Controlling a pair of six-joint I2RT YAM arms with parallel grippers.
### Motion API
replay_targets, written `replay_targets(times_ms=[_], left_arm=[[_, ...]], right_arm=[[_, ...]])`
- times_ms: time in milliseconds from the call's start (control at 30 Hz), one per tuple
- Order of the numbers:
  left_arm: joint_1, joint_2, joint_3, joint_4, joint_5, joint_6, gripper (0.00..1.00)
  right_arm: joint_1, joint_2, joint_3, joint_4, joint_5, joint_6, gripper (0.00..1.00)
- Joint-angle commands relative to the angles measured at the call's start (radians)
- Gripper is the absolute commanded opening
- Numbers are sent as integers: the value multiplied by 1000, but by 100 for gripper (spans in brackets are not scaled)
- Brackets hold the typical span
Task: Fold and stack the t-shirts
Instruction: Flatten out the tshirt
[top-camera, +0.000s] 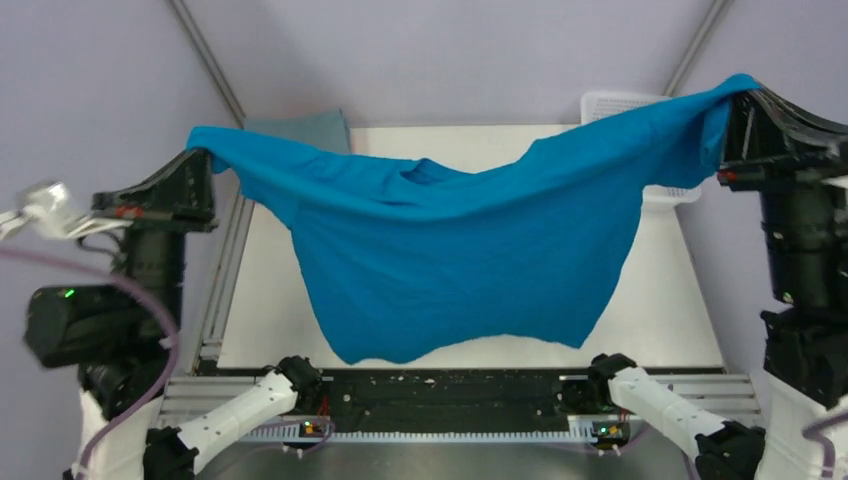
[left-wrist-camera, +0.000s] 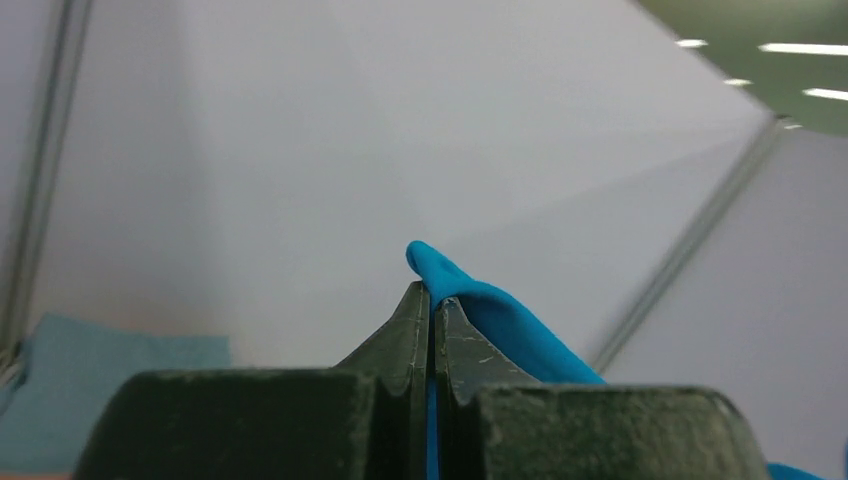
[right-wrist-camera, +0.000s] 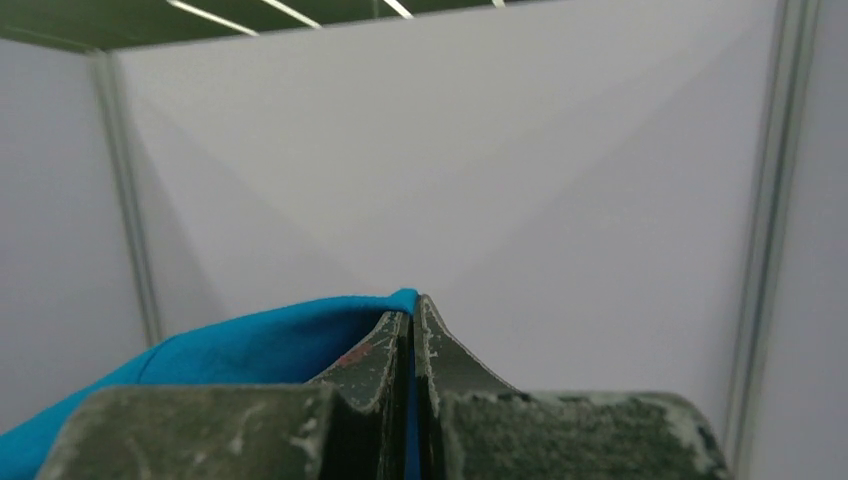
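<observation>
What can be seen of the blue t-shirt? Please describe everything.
The blue t-shirt is bright, plain, soft cloth with faint creases. It hangs spread wide in the air, its upper edge sagging in the middle, where the neck opening shows. The left gripper pinches one top corner, the right gripper the other. Its lower edge dangles toward the table; contact there is unclear.

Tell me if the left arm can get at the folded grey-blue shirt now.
Probably not: the left gripper is shut on the blue shirt, held up with the right gripper. It would have to let go first; the grey-blue shirt lies beyond.
</observation>
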Motion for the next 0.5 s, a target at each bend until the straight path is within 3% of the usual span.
replay_targets(times_ms=[0, 100, 233, 333, 467], left_arm=[[3, 225, -63, 93, -340, 85, 0], [47, 413, -80, 91, -456, 73, 0], [323, 669, -65, -118, -138, -218, 0], [382, 844, -123, -83, -87, -269, 0], [452, 1098, -116, -8, 167, -325, 0]], right_arm=[[-8, 153, -106, 103, 238, -123, 0], [-8, 256, -233, 231, 397, -199, 0], [-48, 405, -390, 358, 467, -206, 0], [-114, 530, -499, 439, 378, -132, 0], [-149, 765, -541, 505, 319, -36, 0]])
